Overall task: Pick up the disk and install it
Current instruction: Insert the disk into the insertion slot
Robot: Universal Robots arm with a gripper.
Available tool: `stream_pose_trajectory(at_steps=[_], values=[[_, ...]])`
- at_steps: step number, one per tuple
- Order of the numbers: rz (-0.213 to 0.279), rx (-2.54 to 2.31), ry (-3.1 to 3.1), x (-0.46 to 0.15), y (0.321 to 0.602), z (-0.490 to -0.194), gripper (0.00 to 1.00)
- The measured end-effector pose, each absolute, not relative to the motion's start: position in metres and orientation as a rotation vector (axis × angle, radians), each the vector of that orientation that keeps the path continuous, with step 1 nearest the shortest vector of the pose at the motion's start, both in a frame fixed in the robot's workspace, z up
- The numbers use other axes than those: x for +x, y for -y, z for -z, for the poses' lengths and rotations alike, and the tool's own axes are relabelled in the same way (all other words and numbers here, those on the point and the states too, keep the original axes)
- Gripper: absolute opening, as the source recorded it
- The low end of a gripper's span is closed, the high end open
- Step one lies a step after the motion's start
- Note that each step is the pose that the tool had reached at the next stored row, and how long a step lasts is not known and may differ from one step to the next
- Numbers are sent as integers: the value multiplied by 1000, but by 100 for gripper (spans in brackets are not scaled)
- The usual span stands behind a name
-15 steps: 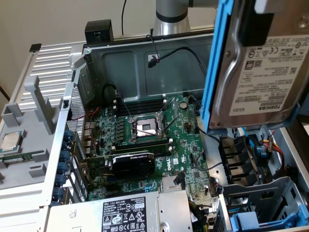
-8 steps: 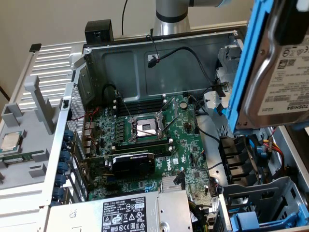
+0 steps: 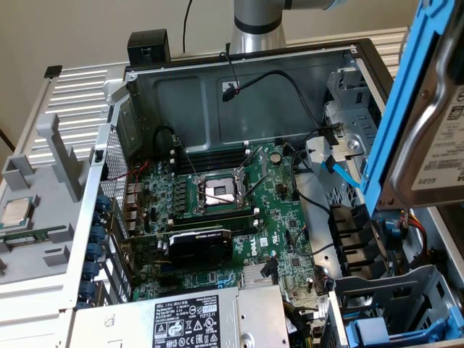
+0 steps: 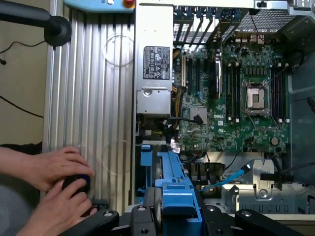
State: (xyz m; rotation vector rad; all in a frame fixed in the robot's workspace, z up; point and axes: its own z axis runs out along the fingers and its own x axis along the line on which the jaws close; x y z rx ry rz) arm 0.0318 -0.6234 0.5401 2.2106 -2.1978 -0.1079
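The disk, a silver metal drive with a white label in a bright blue carrier, hangs tilted above the exterior view's right side of the open computer case. In the wrist view the carrier's blue edge sits between the black fingers, and my gripper is shut on it. Below the disk lie the case's drive bays with a blue bracket in them.
The open case holds a green motherboard, a bare CPU socket, a graphics card and a grey power supply. A processor chip lies on a grey tray at the left. A person's hands rest beside the case.
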Motion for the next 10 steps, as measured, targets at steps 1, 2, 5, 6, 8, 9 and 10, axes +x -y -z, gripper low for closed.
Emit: stream_pose_trajectory(at_steps=[1, 2, 5, 6, 8, 9, 10], values=[[108, 2211, 2198, 32, 624, -540, 37], [108, 2211, 2198, 32, 624, -540, 37], [108, 2210, 2198, 32, 624, -540, 37], [108, 2211, 2198, 32, 624, -540, 37], [108, 2211, 2198, 32, 624, -540, 37], [108, 2211, 2198, 32, 624, -540, 37], [108, 2211, 2198, 32, 624, -540, 37]])
